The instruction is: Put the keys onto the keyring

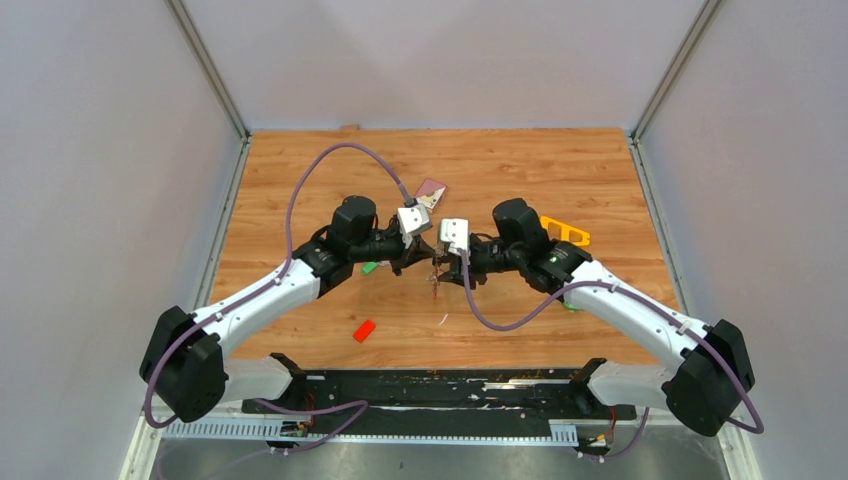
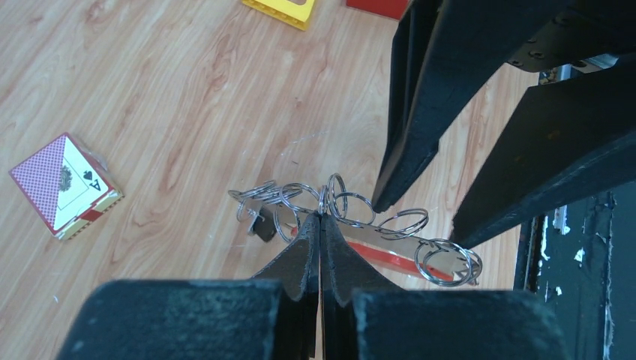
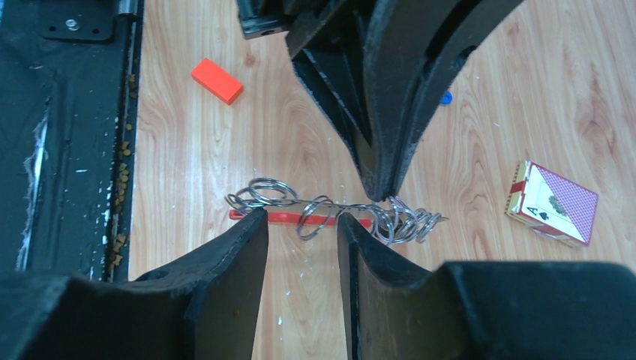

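The keyring, a bunch of silver split rings on a metal strip with a red strap, hangs well above the wood between both arms. My left gripper is shut on one of its rings. My right gripper faces it, open, its fingertips astride the strip and one loose ring without pinching them. A small dark piece dangles among the rings. A green tag of one of the keys lies under my left arm. A blue tag peeks out behind the left fingers.
A card deck lies beyond the grippers. A yellow piece sits behind my right arm. A small orange-red block rests near the front, by the black rail. Another green bit shows beside the right forearm.
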Action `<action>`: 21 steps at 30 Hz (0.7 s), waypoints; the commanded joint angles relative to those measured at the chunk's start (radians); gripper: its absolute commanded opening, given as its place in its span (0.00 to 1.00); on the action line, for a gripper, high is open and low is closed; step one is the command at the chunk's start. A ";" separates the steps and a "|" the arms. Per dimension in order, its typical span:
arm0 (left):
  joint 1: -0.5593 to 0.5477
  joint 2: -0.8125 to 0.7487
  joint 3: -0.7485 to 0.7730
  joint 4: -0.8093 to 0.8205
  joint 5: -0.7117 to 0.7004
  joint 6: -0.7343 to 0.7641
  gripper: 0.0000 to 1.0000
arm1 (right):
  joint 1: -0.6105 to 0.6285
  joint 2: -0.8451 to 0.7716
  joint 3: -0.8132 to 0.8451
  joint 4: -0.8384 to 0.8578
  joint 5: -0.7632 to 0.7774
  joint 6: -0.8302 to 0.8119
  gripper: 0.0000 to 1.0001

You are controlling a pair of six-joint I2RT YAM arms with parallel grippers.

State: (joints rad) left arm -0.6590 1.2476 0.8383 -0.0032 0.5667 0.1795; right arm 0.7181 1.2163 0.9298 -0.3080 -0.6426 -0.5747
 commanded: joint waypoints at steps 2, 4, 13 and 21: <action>-0.004 -0.006 0.036 0.047 0.014 -0.029 0.00 | 0.009 0.006 0.005 0.073 0.085 0.008 0.35; -0.004 -0.007 0.036 0.048 0.016 -0.028 0.00 | 0.009 0.004 0.002 0.075 0.095 0.001 0.31; -0.004 -0.007 0.035 0.049 0.015 -0.029 0.00 | 0.009 0.000 -0.006 0.078 0.101 -0.005 0.21; -0.004 -0.011 0.033 0.050 0.012 -0.029 0.00 | 0.008 0.002 -0.006 0.042 0.080 -0.028 0.28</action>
State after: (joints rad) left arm -0.6590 1.2488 0.8383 -0.0032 0.5674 0.1619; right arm 0.7235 1.2240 0.9295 -0.2722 -0.5503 -0.5785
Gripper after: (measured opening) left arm 0.006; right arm 0.247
